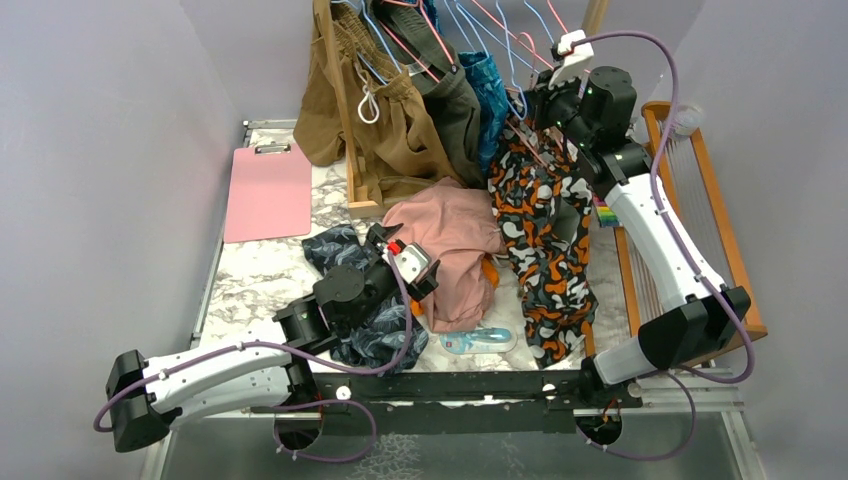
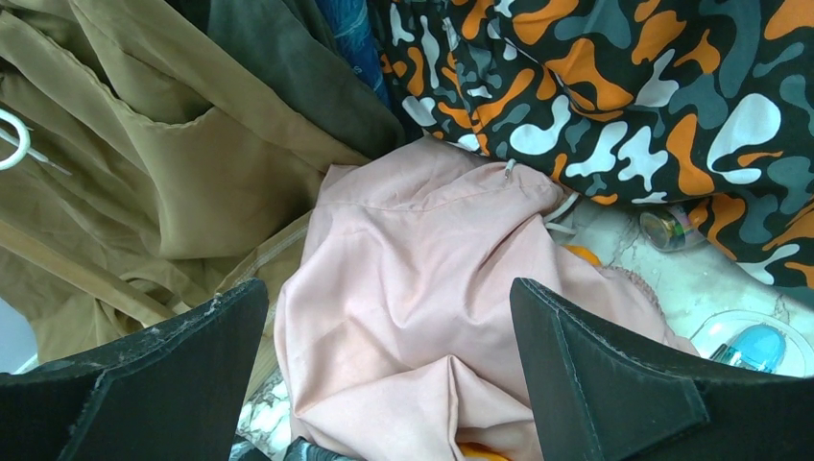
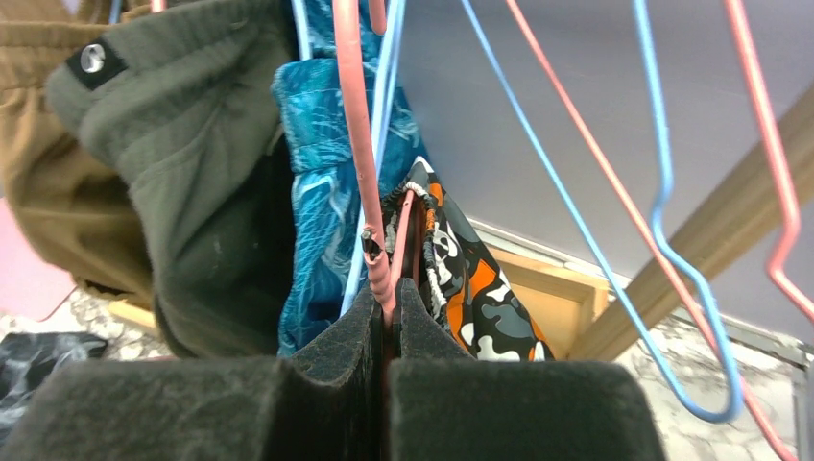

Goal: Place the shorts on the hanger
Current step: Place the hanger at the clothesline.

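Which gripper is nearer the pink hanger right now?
Right. The right gripper is shut on the hanger at its wire neck; the left gripper hangs open over the pink shorts, well away from it.

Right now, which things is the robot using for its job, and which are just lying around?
For the job:
- camouflage shorts
- pink hanger, pinched in the right gripper

Just lying about:
- dusty-pink shorts
- navy leaf-print shorts
- pink clipboard
- light-blue hanger
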